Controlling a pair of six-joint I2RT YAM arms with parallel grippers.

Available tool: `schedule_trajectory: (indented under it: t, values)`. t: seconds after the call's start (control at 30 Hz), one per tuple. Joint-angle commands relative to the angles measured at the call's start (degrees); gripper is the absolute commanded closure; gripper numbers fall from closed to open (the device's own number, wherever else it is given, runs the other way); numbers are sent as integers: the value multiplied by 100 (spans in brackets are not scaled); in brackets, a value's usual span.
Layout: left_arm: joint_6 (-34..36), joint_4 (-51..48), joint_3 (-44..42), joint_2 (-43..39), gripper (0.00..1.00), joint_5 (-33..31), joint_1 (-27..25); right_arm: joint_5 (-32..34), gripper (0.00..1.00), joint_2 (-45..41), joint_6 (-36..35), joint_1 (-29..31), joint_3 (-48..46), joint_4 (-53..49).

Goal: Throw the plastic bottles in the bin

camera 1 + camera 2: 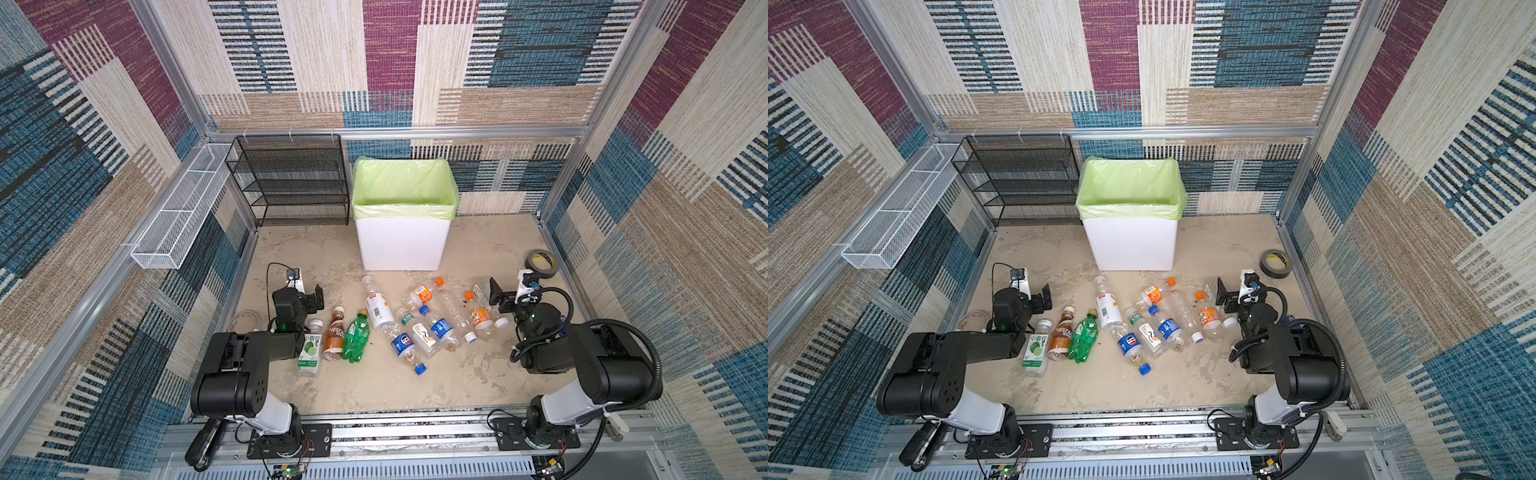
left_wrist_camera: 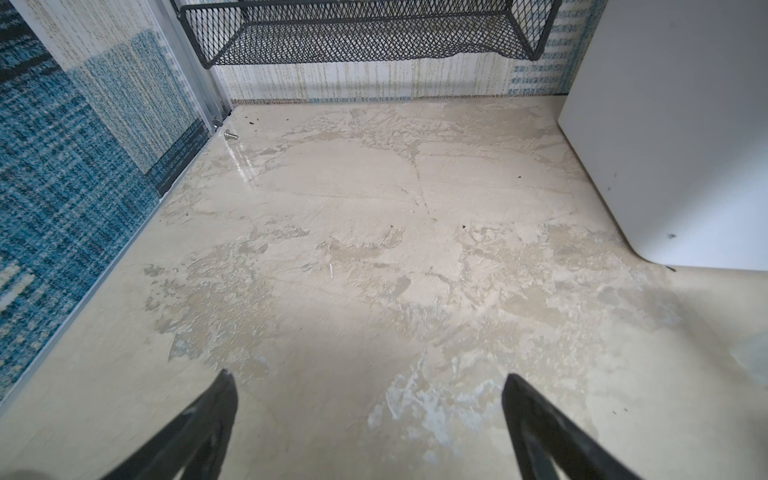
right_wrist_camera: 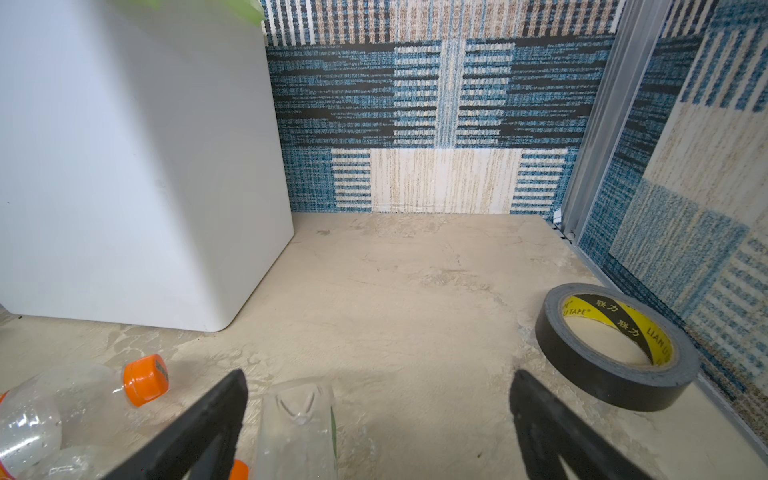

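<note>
Plastic bottles [image 1: 402,344] lie scattered on the tabletop [image 1: 374,390] just in front of the white bin [image 1: 401,241], which stands at the back beside a black mesh rack [image 1: 291,183]. Your left gripper [image 2: 368,376] hangs over bare tabletop, its fingers [image 2: 199,424] spread wide and empty. Your right gripper [image 3: 379,374] is spread too, with a clear bottle [image 3: 297,428] showing between its fingers; contact cannot be told. A tape roll [image 3: 615,345] sits near the wall.
</note>
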Motion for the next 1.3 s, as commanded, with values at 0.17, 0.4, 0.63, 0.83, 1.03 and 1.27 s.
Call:
schedule_trajectory:
  t: [0.17, 0.4, 0.63, 0.83, 1.03, 1.27]
  values:
    - [-45, -40, 80, 6, 5, 158, 62, -30, 8, -7, 36, -5, 36, 65]
    - [-227, -1460, 423, -949, 23, -154, 134, 443, 20, -942, 190, -2, 951, -2410]
    - [-1438, -3605, 1912, -1837, 30, -238, 8, 489, 23, -1748, 967, 5, 1781, -4866]
    - [-1468, -5788, 3518, -1864, 30, 931, -62, 178, 23, -2129, 1314, 48, 2055, -6496]
    - [-1004, -6390, 3705, -1860, 30, 1662, -84, 53, 23, -2087, 1304, 233, 2249, -7475]
    - [-1297, -5968, 3404, -1759, 30, 2160, -87, 137, 24, -1423, 1067, 504, 2631, -7918]
